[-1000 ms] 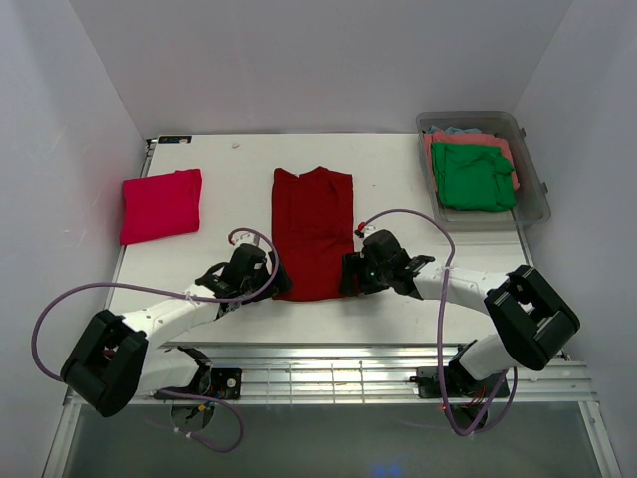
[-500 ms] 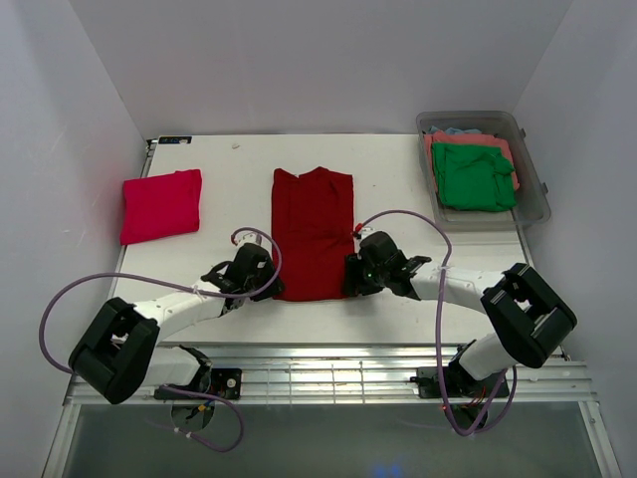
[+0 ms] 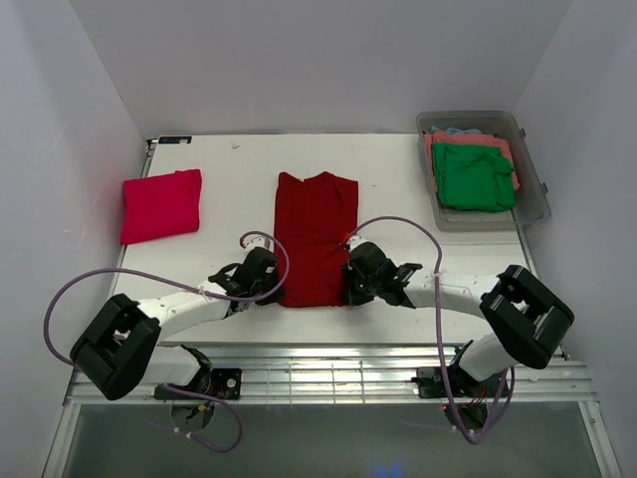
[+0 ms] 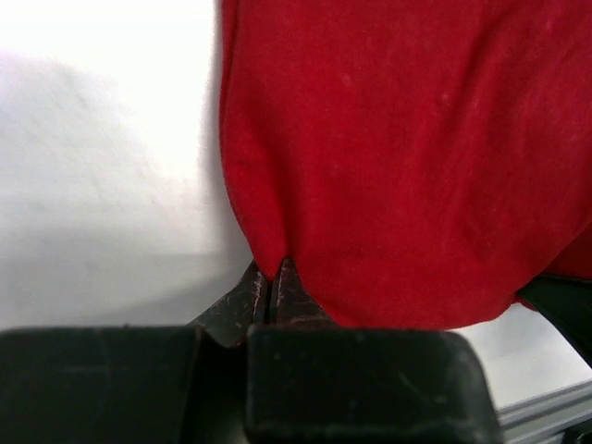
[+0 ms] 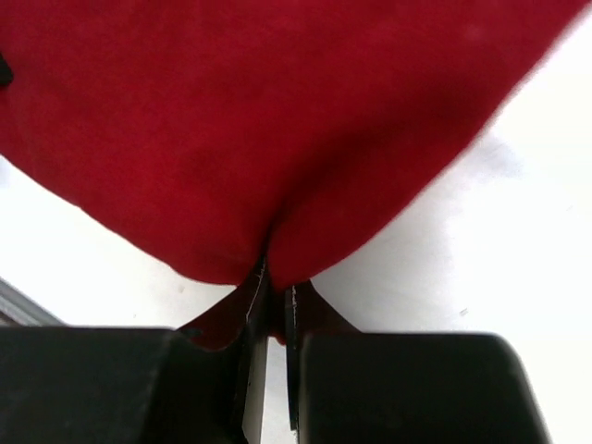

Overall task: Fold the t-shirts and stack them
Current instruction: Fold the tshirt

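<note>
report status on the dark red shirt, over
Left gripper shut on dark red t-shirt, near left corner. Right gripper shut on its near right corner. Hem-to-collar fold not yet made. Nothing on the shirt in the way.

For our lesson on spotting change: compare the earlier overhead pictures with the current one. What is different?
The left pincer and right pincer shut, each on a near corner of the dark red t-shirt, drawing it slightly toward the arms. The pinkish-red t-shirt and the tub stayed put.

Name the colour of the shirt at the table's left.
Pinkish-red shirt; top view shows it best.
</note>
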`<state>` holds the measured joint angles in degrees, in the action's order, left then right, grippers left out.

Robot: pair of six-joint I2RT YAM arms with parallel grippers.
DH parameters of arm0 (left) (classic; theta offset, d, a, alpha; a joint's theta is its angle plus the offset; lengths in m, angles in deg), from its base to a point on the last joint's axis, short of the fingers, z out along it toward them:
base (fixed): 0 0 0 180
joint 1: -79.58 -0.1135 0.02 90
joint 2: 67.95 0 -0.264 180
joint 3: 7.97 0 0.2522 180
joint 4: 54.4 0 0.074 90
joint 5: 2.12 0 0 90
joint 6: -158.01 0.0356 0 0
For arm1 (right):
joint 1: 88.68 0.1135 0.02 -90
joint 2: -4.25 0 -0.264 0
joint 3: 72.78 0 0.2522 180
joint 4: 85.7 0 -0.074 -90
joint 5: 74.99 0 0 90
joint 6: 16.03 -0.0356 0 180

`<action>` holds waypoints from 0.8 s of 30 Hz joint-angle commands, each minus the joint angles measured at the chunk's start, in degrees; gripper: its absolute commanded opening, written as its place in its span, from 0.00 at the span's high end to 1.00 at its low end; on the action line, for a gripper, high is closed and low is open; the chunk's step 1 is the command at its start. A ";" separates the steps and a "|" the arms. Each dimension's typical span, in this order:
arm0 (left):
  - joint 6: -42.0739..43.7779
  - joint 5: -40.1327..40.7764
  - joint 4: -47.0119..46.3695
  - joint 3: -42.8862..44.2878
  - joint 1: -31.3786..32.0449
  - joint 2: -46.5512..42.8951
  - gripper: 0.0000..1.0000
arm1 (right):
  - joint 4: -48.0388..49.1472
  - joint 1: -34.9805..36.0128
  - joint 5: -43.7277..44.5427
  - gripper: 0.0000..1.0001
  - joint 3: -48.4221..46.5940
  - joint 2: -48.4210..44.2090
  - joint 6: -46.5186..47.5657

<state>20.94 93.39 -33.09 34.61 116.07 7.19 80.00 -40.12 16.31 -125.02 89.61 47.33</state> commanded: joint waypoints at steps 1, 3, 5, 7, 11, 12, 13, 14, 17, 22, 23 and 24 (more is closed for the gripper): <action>-2.23 2.91 11.86 -1.05 6.30 -2.35 1.00 | -7.27 5.05 3.43 0.92 1.21 -2.12 -1.57; -5.12 3.79 15.46 -1.04 11.13 -5.60 1.00 | -8.77 8.56 4.15 0.92 2.78 -5.11 -3.77; -9.61 4.06 18.72 -1.66 14.56 -9.54 1.00 | -11.84 12.33 5.72 0.92 3.76 -9.05 -7.89; -12.77 4.41 20.65 -2.10 16.24 -12.45 1.00 | -14.48 15.33 8.17 0.92 4.03 -11.78 -11.84; -14.89 6.08 26.70 0.08 18.26 -18.52 1.00 | -21.86 21.22 12.40 0.92 1.75 -17.76 -16.07; -14.89 7.13 27.68 0.97 18.44 -20.18 1.00 | -24.57 21.66 13.02 0.92 0.96 -18.21 -16.17; -14.81 7.92 28.65 2.02 18.53 -20.98 1.00 | -25.91 21.84 14.33 0.92 -1.05 -18.65 -16.26; -14.72 8.80 30.40 4.47 18.62 -21.69 1.00 | -27.14 21.93 15.21 0.92 -2.29 -19.09 -16.00; -13.41 13.80 32.26 9.57 18.62 -23.10 1.00 | -31.45 22.02 19.52 0.92 -7.82 -19.01 -14.86; -9.89 22.41 30.34 15.12 18.62 -20.04 1.00 | -33.83 21.58 28.56 0.92 -14.07 -17.78 -12.05; -8.93 23.47 29.46 15.82 18.62 -19.42 1.00 | -33.74 20.45 29.28 0.92 -15.30 -16.99 -11.52; -7.00 24.44 28.58 17.31 18.53 -18.98 1.00 | -33.83 19.74 29.81 0.92 -16.09 -16.64 -10.90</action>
<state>9.97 110.36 -3.17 48.51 134.47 -13.10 48.61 -18.98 38.73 -137.41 71.97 34.68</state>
